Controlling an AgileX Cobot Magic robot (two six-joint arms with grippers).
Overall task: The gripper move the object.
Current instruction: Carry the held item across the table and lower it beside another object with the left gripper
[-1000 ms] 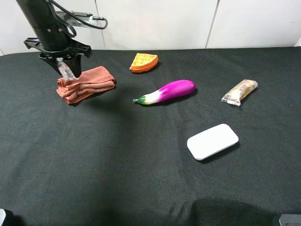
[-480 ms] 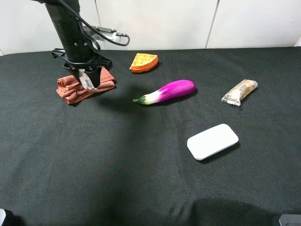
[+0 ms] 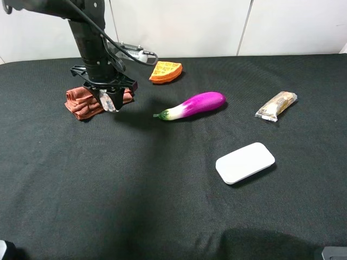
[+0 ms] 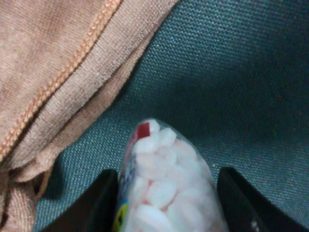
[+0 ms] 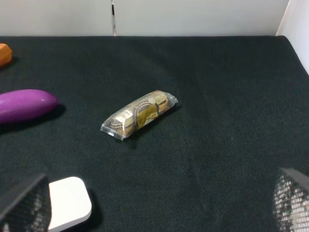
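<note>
In the upper left of the high view, the left gripper (image 3: 110,101) hangs from its black arm with the jaws closed on the jar (image 3: 111,102), which points down between the dark fingers (image 3: 103,93). The left wrist view shows the grip close up: the clear jar (image 4: 164,188), packed with pale pinkish-white tablets, sits clamped between two black fingers (image 4: 94,208), one on each side. Under it lies dark cloth, just beside the stitched edge of the towel (image 4: 53,72). Whether the jar touches the cloth cannot be told. In the high view the jar is at the right edge of the folded rust towel (image 3: 81,103), with a black cable (image 3: 133,51) trailing off the arm above. The waffle (image 3: 166,71) sits at upper centre, the eggplant (image 3: 192,105) right of the gripper near the middle, the snack packet (image 3: 276,105) at the right, and the white box (image 3: 245,162) lower right on the black table (image 3: 108,189). The right gripper (image 5: 158,198) shows only at the bottom corners of its wrist view, fingers spread wide and holding nothing.
</note>
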